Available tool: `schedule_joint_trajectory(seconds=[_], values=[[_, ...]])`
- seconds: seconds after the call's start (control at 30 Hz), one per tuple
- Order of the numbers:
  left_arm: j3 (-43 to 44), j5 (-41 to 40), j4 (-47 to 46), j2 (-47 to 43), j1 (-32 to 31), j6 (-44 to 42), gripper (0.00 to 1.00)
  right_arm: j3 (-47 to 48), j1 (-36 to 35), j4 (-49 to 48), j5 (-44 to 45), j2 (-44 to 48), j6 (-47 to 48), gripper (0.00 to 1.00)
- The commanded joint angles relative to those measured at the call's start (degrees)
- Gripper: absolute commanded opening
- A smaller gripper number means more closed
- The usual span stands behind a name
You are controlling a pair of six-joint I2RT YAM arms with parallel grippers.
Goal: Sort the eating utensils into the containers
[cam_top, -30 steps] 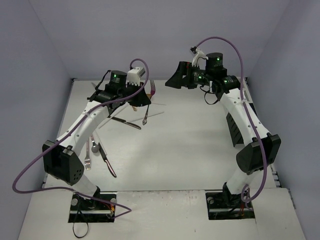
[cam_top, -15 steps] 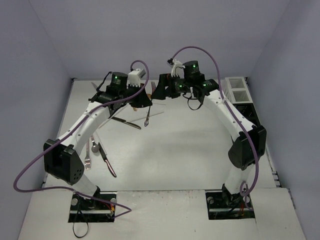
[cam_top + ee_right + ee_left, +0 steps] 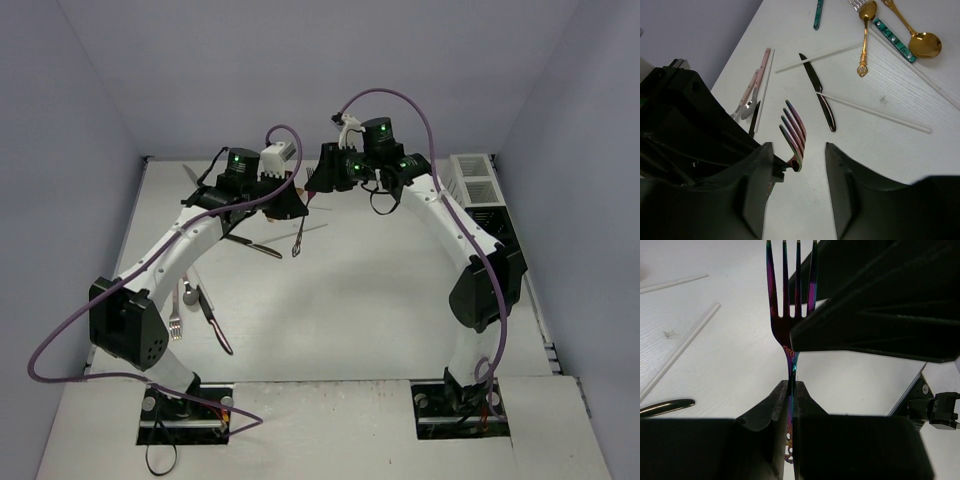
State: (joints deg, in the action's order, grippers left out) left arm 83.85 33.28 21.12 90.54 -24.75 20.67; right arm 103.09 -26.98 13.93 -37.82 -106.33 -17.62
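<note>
1. Left hand [image 3: 791, 390] clamped on the neck of the iridescent rainbow metal fork [image 3: 790, 305], held off the white counter [image 3: 730, 370]. Long axis runs fwd, tines away from the wrist.
2. Right hand [image 3: 799, 146] has its fingers apart w/ the tines in the gap btwn them. Contact: can't tell.
3. White divided holder [image 3: 478, 178] is on the right arm's side, so a handover looks likely.

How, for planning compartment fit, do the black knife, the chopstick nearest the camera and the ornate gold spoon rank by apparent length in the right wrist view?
1. chopstick: clearly longest.
2. black knife.
3. ornate gold spoon: barely shorter-looking than the knife, but farther from the camera, so those two are unsure.
</note>
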Motion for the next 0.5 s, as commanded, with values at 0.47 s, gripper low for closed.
schedule_joint_trajectory(seconds=[0.47], values=[[0.4,1.6,-2.4,-3.7,-0.9,-0.7,0.25,3.0,-0.6,-2.9,3.1,2.3,5.6,0.00]])
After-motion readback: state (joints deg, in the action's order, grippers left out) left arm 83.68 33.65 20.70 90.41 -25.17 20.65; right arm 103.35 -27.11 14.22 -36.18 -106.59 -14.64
